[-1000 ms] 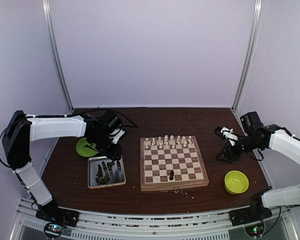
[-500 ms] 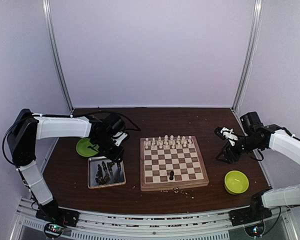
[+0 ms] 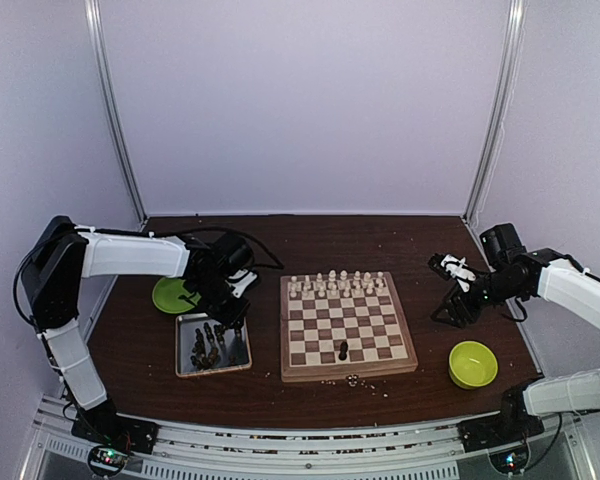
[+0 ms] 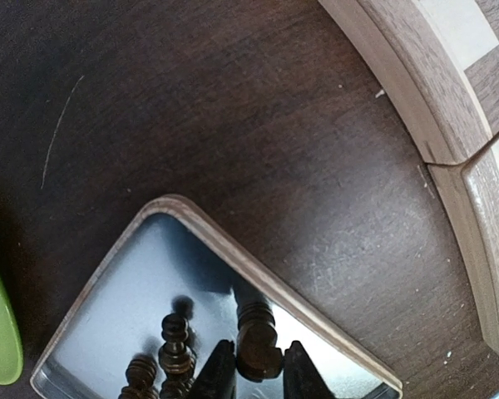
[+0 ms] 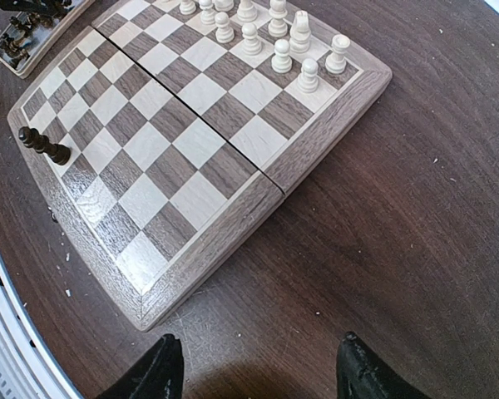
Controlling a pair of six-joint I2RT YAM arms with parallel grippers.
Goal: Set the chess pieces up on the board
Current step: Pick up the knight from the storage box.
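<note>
Chess pieces (image 3: 212, 345), dark turned wood, tiny. We find most of them heaped, lying down, in the metal tray (image 3: 185, 372) just left of the board (image 3: 284, 340). One lone dark piece (image 3: 343, 350) stands on a square toward the board's near edge. Pale chessmen (image 3: 338, 283) stand in the far rows.

Handling, as we judge it: light, stiff, smooth and round-bodied, so apt to roll or swivel in a pinch. They are hardly fragile, though the thin tops may be. We would take each across the stem or just above the base, so that it can be stood on its square. A piece taken lying down will need turning upright.

Left jaws: narrow, set to either side of one dark chessman (image 4: 256, 341) lying close to the tray's rim. The fingers (image 4: 218, 376) seem to touch it; how firm the hold is we cannot tell.

Right jaws: wide, nothing between them, hanging over the bench (image 5: 416, 249) beside the board's right side.

Views: the left wrist best shows the pinched piece, which the arm partly hides from above. The top view alone shows the whole layout, with a green plate (image 3: 170, 295) and a green bowl (image 3: 472, 363). The right wrist gives the squares and the lone piece closest.
</note>
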